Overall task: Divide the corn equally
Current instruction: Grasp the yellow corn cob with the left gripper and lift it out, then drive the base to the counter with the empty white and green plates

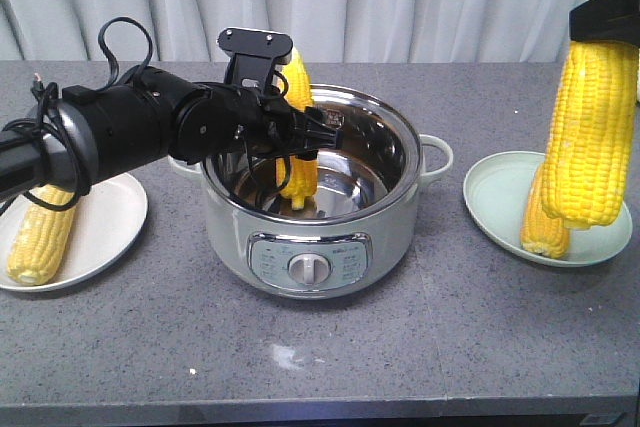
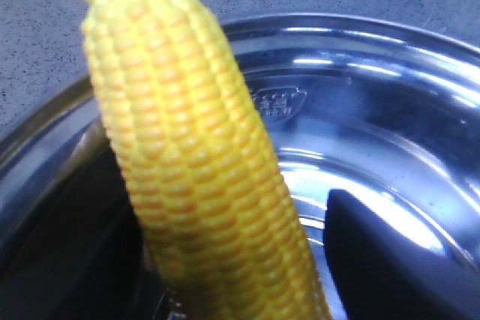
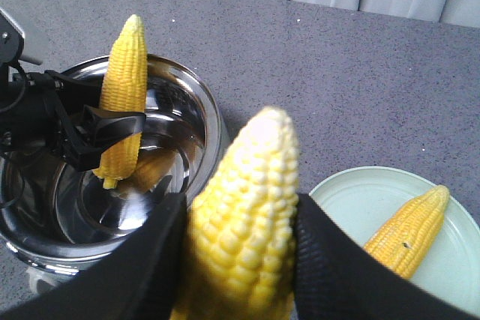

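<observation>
The left gripper (image 1: 303,133) is closed around the middle of an upright cob (image 1: 298,177). The blunt end of this cob hangs low inside the steel pot (image 1: 385,212) and its pointed tip rises above the rim. Whether the end touches the pot's floor I cannot tell. The pot stands in the middle of the grey bench (image 1: 430,347).

The right gripper (image 1: 604,19) is clamped on a second cob (image 1: 590,137) near its pointed top. This cob hangs upright, broad end down, over the pale green right plate (image 1: 495,187). A third cob (image 3: 409,230) lies on that plate, apart from the hanging one in the right wrist view.

A fourth cob (image 1: 40,232) lies on the left plate (image 1: 110,217), partly hidden behind the left arm
</observation>
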